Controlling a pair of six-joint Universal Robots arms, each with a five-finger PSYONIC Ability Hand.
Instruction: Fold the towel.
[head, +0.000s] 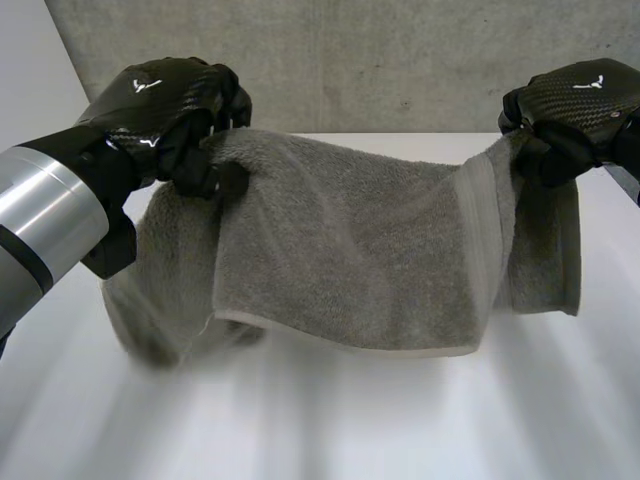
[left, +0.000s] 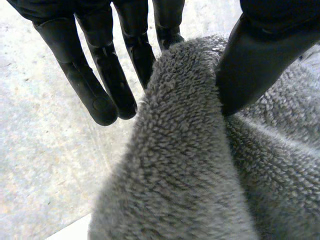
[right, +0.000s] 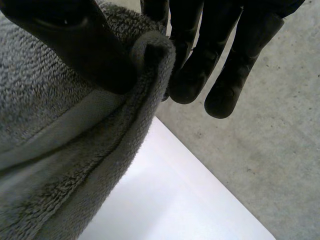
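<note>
Grey concrete (head: 380, 60) behind a white counter (head: 330, 430), that's your backdrop in the head view. You've got the towel (head: 350, 250), grey-green terry, lifted over the counter's far half and strung between both hands, sagging a bit in the middle. Your left robot hand (head: 170, 110) is clamped on a fold along the top toward the counter's left side. Your right robot hand (head: 580, 100) is clamped on the top edge toward the right side. The end under the right one hangs doubled over, with a flat woven band showing. The lower left part droops lowest and it's smeared, so you can't tell if it touches the counter.

Left wrist view: the thumb (left: 255, 65) digs into the towel's pile and pinches a fold against a finger tucked behind it. The other fingers (left: 100, 95) hang straight and clear of the cloth. Concrete sits behind them, plus a sliver of counter by the towel's lower edge.

Right wrist view: same deal. The thumb pins the towel's hemmed edge against the fingers, with the hem rolled up between them. The rest of the cloth drops away under the palm. The counter's edge runs below the fingertips, with concrete past it.
</note>
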